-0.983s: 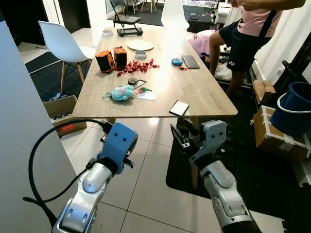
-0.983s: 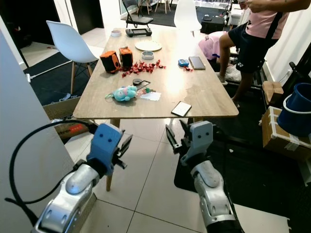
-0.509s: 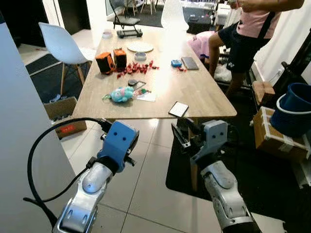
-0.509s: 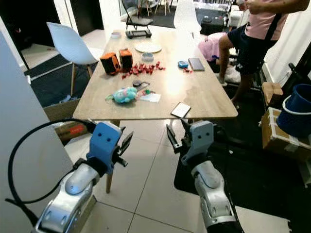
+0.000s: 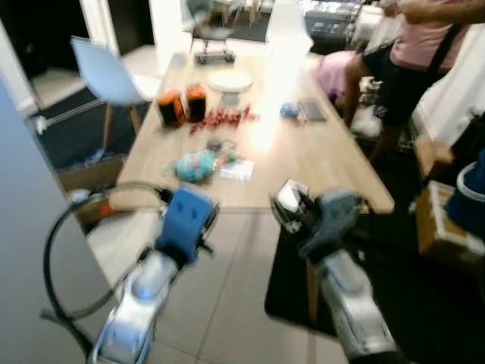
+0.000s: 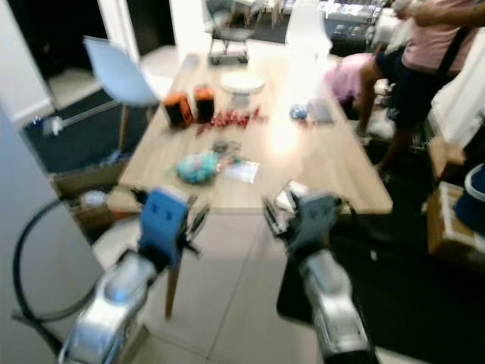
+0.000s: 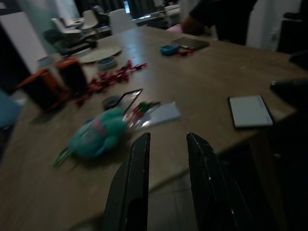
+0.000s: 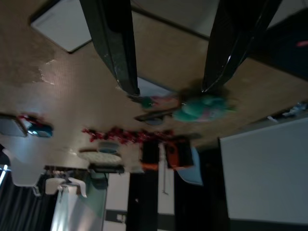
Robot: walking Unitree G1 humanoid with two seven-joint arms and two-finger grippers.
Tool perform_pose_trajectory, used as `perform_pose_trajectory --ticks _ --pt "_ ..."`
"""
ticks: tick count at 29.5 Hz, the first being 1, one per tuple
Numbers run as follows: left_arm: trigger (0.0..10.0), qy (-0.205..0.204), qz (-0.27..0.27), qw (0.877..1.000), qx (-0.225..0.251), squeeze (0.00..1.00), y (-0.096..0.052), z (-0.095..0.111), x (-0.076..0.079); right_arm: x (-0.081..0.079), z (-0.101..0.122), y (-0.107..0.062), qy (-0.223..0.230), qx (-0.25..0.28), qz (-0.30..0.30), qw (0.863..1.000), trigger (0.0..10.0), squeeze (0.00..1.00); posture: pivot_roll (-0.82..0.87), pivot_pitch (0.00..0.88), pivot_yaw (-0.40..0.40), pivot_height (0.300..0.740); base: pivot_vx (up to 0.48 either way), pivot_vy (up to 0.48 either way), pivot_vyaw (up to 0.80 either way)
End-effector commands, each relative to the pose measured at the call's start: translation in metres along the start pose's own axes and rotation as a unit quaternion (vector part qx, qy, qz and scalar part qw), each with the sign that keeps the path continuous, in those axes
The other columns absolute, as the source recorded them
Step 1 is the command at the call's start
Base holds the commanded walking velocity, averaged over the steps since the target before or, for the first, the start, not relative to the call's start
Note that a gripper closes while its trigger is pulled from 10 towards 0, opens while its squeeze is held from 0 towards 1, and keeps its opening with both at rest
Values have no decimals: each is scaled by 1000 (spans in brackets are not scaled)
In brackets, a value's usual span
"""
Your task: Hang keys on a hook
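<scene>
A teal plush keyring (image 5: 195, 163) with keys beside it lies on the wooden table (image 5: 333, 163), near the table's front edge and left of centre. In the left wrist view the plush (image 7: 96, 134) is ahead of the fingers, with the key bunch (image 7: 139, 108) next to it. Both arms are held out low in front of the table. My left gripper (image 5: 203, 226) is open and holds nothing. My right gripper (image 5: 283, 214) is open too, near a white phone (image 5: 289, 194) at the table edge. The right wrist view has the plush (image 8: 202, 107) beyond the fingertips.
The table also carries two orange speakers (image 5: 180, 106), red sweets (image 5: 223, 117), a plate (image 5: 230, 80) and a dark phone (image 5: 313, 110). A white chair (image 5: 104, 70) stands at the left, a person (image 5: 424, 53) at the right. A grey panel (image 5: 30, 250) is close on my left.
The whole picture has shifted and blurred, so the camera is moving; the table looks a little nearer. Both grippers keep the same open pose ahead of me.
</scene>
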State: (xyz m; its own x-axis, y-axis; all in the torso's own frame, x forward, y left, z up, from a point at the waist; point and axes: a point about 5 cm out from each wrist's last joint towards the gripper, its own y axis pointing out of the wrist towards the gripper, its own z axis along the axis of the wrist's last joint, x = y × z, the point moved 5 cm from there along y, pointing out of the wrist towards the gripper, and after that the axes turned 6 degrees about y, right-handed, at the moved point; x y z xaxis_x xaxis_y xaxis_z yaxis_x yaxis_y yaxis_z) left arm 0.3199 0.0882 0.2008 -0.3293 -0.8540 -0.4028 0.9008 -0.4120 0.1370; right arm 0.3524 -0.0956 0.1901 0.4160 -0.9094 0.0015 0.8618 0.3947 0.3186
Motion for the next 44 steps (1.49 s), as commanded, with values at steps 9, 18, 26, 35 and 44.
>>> perform_pose_trajectory --ticks 9,18,26,35,44 --pt "10000 -6 -10 1000 -1 0 -1 -1 7 10 -1 -5 -4 -7 -15 1000 10000 0 121 117 -29 740 480 0 0" --pt "10000 -10 -4 1000 -10 0 -1 -3 5 9 -1 -5 -4 -9 -13 1000 10000 0 121 118 -29 740 444 0 0" --pt "10000 20 -23 999 -34 0 -2 -9 4 8 -1 -4 -4 -10 -10 1000 10000 0 124 120 -29 740 0 0 0" --pt "10000 149 -97 979 -99 0 -23 -29 -7 7 -7 -9 -9 -22 -5 1000 10000 0 123 127 -22 740 0 0 0" --pt "10000 229 -124 953 -151 1000 -37 -38 -40 8 -8 -8 -7 -24 -7 1000 10000 0 133 124 -20 740 0 0 0"
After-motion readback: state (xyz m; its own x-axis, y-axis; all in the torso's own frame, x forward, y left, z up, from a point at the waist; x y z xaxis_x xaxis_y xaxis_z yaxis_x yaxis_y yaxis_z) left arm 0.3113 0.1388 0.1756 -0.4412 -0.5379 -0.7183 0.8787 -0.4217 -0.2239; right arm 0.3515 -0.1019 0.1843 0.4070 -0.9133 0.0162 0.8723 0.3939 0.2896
